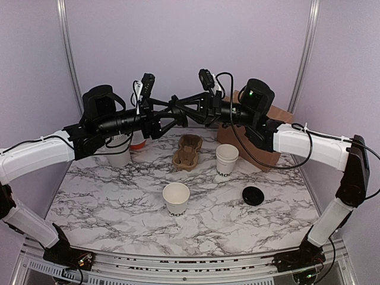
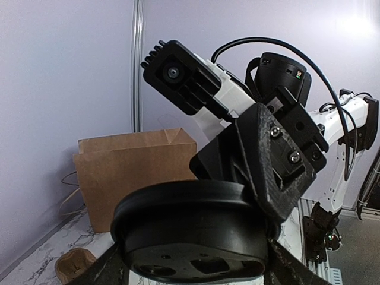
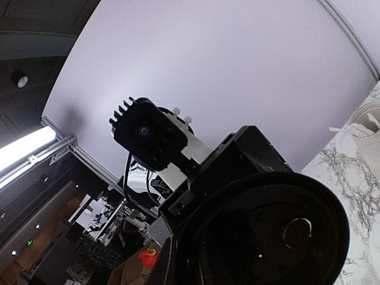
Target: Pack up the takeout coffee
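Observation:
High over the table's middle, a round black lid point(image 2: 196, 231) hangs between my two grippers. In the left wrist view my left gripper point(image 2: 196, 270) has a finger against each side of it. My right gripper point(image 2: 270, 172) pinches its far rim from the other side. The top view shows both grippers, left point(image 1: 172, 114) and right point(image 1: 183, 105), meeting nose to nose. In the right wrist view the lid point(image 3: 267, 237) fills the lower right. The takeout coffee is out of view: no lidded cup shows. Two lidless white cups point(image 1: 176, 199) point(image 1: 226, 160) stand on the table.
A second black lid point(image 1: 253, 195) lies on the marble table point(image 1: 107, 202) at the right. A cardboard cup carrier point(image 1: 187, 151) sits behind the cups. A brown paper bag point(image 1: 261, 142) stands at the back right. A white holder point(image 1: 119, 156) stands under the left arm.

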`<state>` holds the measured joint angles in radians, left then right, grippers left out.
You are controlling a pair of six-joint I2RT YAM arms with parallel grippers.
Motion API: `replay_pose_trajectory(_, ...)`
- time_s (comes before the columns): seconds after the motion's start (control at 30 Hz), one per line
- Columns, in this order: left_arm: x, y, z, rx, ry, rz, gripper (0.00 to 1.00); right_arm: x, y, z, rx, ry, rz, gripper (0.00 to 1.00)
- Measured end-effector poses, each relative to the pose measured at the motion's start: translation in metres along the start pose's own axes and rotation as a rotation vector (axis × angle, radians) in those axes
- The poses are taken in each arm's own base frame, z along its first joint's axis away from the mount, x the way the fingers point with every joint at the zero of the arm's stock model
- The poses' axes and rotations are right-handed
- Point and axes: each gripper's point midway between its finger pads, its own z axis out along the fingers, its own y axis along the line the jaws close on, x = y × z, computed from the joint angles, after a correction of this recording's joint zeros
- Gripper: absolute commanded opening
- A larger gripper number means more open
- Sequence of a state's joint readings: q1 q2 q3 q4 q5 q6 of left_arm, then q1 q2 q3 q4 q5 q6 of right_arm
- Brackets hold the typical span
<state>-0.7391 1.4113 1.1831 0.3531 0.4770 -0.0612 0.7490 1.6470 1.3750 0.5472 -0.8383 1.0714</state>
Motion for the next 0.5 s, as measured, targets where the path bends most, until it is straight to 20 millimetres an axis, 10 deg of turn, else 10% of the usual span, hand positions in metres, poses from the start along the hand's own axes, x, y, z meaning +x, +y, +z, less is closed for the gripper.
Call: replay_pose_trajectory(0.5, -0.0007, 0.0016, -0.0011, -0.014, -0.002, -0.005, 0.72, 0.0021, -0.0063, 0.0005, 0.026, -0.008, 0.003, 0.34)
